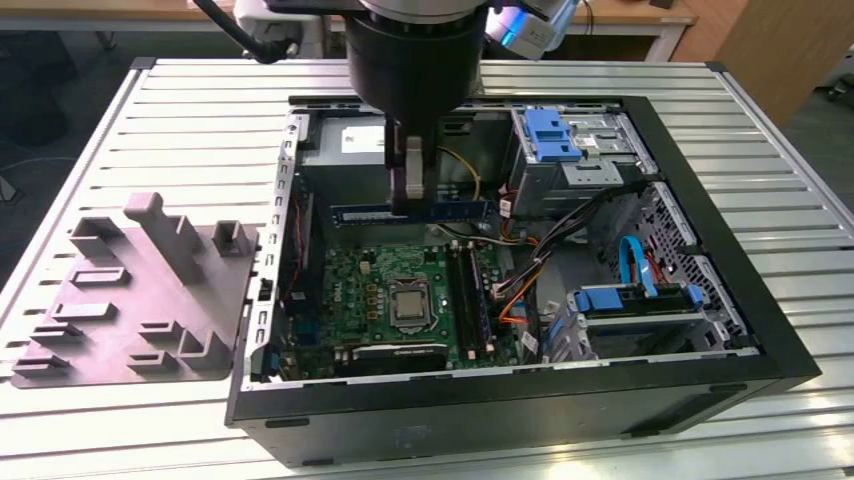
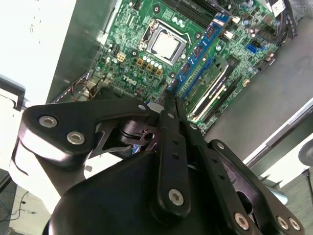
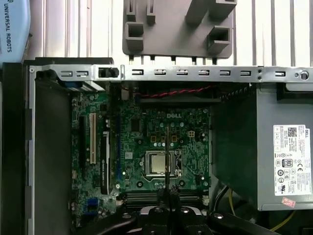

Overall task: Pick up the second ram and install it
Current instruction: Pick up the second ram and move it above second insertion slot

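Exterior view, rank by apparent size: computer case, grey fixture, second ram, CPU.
Largest to smallest:
1. computer case
2. grey fixture
3. second ram, clamped in the gripper, and CPU: not ranked. The ram is longer but thin, the CPU squarer, and the ram looks raised nearer the camera.

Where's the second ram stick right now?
In the exterior view, the ram is gripped in the hand above the motherboard inside the case, to that view's left of the blue bracket.
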